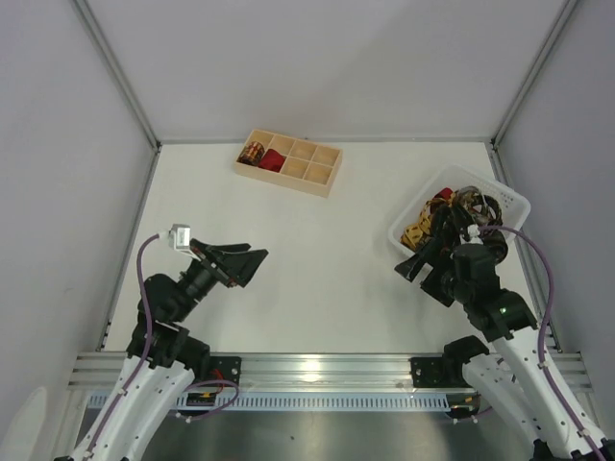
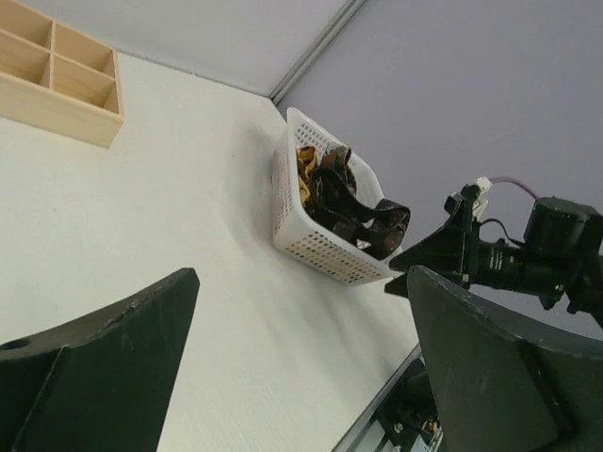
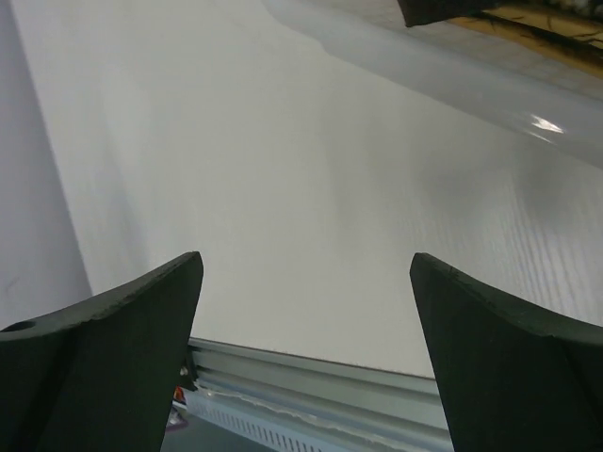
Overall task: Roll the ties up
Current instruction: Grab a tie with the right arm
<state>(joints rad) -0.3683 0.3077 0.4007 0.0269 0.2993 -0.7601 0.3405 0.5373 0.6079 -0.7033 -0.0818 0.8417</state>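
A heap of loose ties [image 1: 459, 206], dark brown and gold patterned, fills the white basket [image 1: 404, 229] at the right. Two rolled ties lie in the wooden tray [image 1: 309, 173]: a patterned coil [image 1: 254, 153] and a red one [image 1: 273, 160]. My left gripper [image 1: 252, 267] hangs open over the table's left part, holding nothing. In the left wrist view the left gripper [image 2: 303, 282] faces the basket [image 2: 316, 247] and its ties [image 2: 350, 202]. My right gripper [image 1: 415, 252] is open by the basket's near left side, and in its wrist view the right gripper [image 3: 306, 259] is empty.
The pale tray [image 2: 66, 80] stands at the back, left of centre, most compartments empty. The basket's rim [image 3: 452, 75] crosses the top of the right wrist view. The right arm [image 2: 532, 256] shows on the near side of the basket. A metal rail [image 1: 317, 370] runs along the near table edge [image 3: 311, 363].
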